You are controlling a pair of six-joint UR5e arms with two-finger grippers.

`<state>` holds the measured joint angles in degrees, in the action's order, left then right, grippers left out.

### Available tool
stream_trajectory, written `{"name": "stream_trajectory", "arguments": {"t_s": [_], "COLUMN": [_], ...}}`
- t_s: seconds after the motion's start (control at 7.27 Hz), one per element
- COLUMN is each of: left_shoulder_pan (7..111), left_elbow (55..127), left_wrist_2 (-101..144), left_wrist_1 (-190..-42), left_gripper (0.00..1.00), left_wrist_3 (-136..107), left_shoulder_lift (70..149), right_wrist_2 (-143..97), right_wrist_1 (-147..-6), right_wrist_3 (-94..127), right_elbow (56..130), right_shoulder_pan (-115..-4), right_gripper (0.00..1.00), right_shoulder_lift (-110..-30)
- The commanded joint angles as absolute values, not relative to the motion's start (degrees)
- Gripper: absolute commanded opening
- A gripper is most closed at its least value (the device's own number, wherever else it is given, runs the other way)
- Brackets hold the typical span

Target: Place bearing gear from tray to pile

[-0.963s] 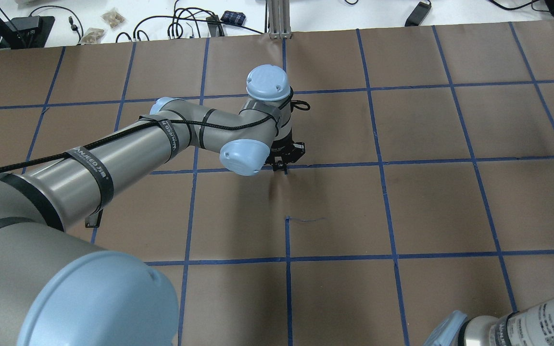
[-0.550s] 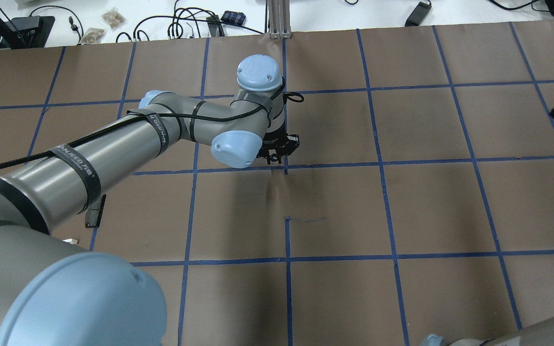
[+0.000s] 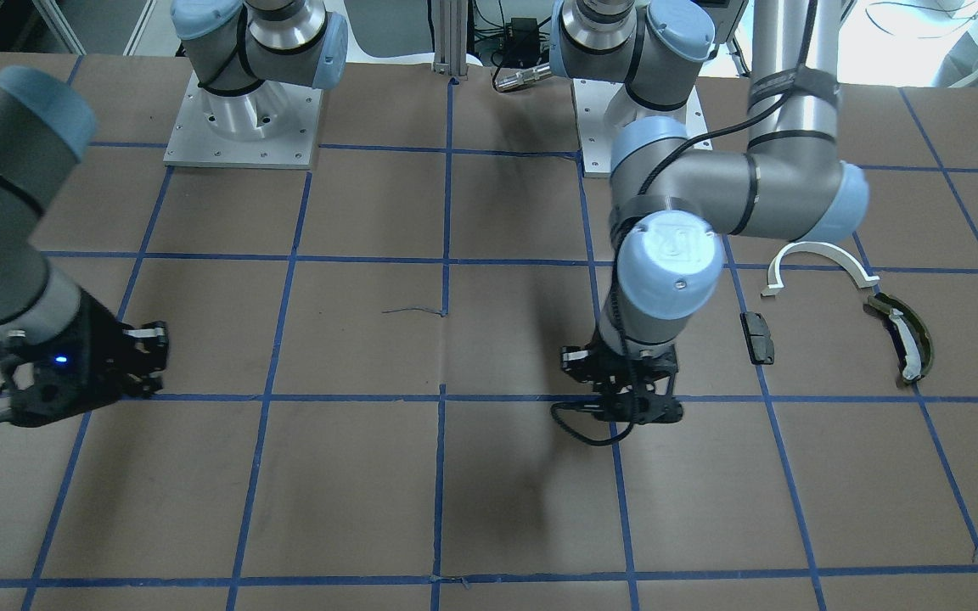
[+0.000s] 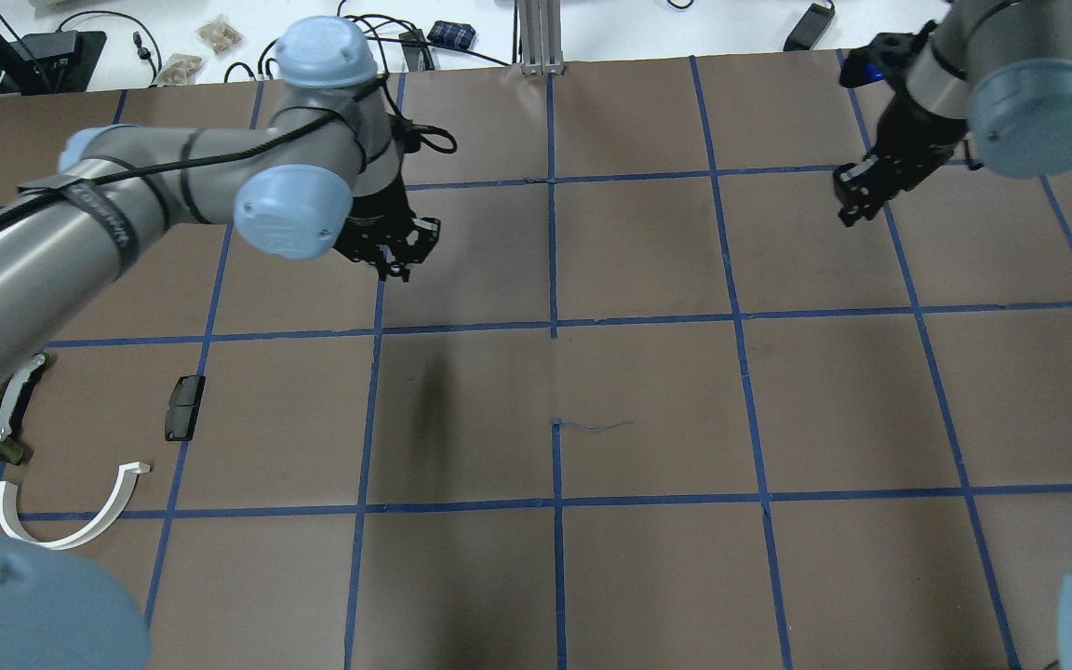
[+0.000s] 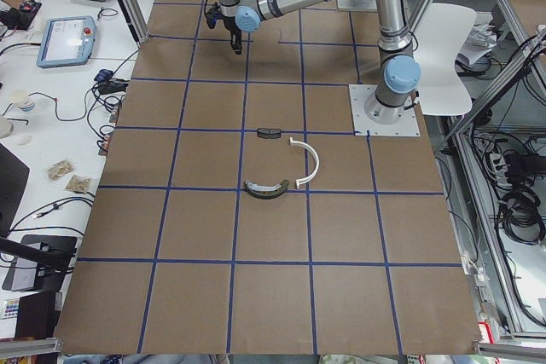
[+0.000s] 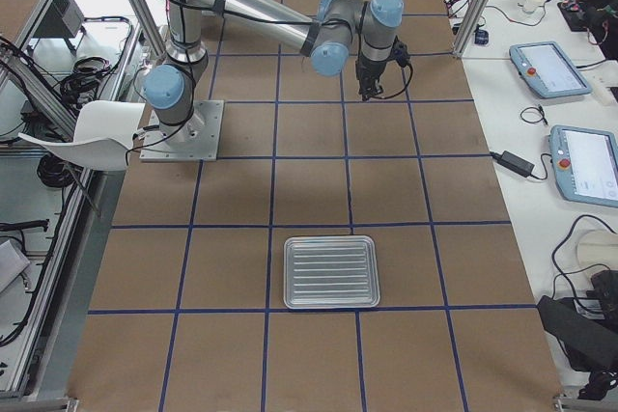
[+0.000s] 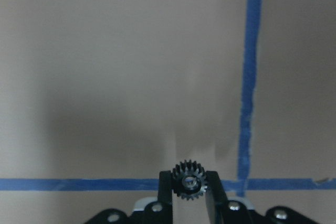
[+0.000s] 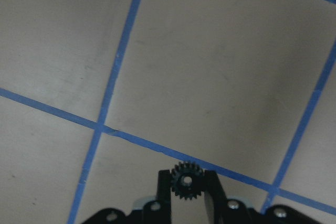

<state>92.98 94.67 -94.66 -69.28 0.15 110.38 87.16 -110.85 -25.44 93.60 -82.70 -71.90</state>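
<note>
My left gripper (image 4: 398, 263) is shut on a small black bearing gear (image 7: 189, 180), held above the brown paper near a blue tape crossing. My right gripper (image 4: 850, 207) at the far right is shut on a second black gear (image 8: 185, 180). The pile lies at the near left of the overhead view: a thin white half-ring (image 4: 66, 521), an olive-black curved piece with a white strip (image 4: 4, 409) and a small dark block (image 4: 184, 408). The left gripper is well to the right of and beyond the pile. The metal tray (image 6: 330, 271) shows only in the exterior right view and looks bare.
Brown paper with a blue tape grid (image 4: 555, 321) covers the table. Cables and small items (image 4: 350, 46) lie beyond the far edge. The two arm bases (image 3: 243, 119) stand at the robot side. A thin dark mark (image 4: 592, 425) sits near the middle.
My left arm has swung left and away from the table's middle, uncovering the pile. My right arm has come into the overhead view at the far right.
</note>
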Motion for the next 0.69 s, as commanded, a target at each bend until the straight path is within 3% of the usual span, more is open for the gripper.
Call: {"name": "stream_trajectory", "arguments": {"t_s": [0.0, 0.28, 0.55], "left_shoulder_pan": [81.2, 66.4, 56.0], "left_elbow": [101.1, 105.9, 106.3], "left_wrist_2": [-96.2, -95.8, -95.0], "left_wrist_1": [-69.4, -67.0, -66.9], "left_gripper": [0.00, 0.00, 0.00], "left_wrist_3": [14.3, 32.8, 45.3], "left_shoulder_lift": [105.3, 103.4, 103.6], "right_wrist_2": [87.3, 87.7, 87.7], "right_wrist_1": [-120.9, -125.1, -125.4], "right_wrist_3": [-1.6, 9.4, 14.8], "right_elbow": [93.7, 94.0, 94.6], "right_shoulder_pan": [-99.2, -108.7, -112.9], "right_gripper": [0.00, 0.00, 0.00], "right_shoulder_lift": [-65.6, -61.2, -59.8]}}
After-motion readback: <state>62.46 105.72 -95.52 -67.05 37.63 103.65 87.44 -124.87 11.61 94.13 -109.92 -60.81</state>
